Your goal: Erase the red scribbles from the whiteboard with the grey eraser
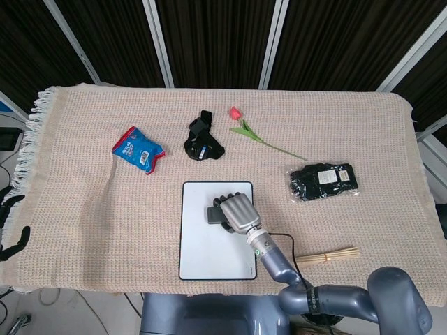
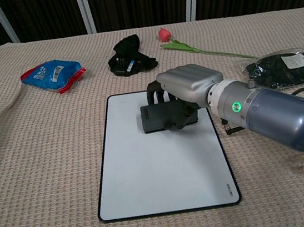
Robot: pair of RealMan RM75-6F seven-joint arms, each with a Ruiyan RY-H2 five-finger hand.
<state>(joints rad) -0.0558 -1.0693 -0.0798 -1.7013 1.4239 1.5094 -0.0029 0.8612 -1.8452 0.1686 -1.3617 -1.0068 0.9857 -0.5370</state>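
Eraser (image 2: 163, 117) gripped by right hand (image 2: 185, 89), on whiteboard (image 2: 159, 168)

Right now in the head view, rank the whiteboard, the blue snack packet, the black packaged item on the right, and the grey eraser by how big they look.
1. whiteboard, clearly largest.
2. black packaged item.
3. blue snack packet, a little smaller than that.
4. grey eraser, smallest, though the right robot hand covers part of it.

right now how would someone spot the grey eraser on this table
Find the whiteboard lying near the front edge of the cloth. On its upper part the right hand grips the grey eraser, a dark flat block, the only thing lying on the white surface.
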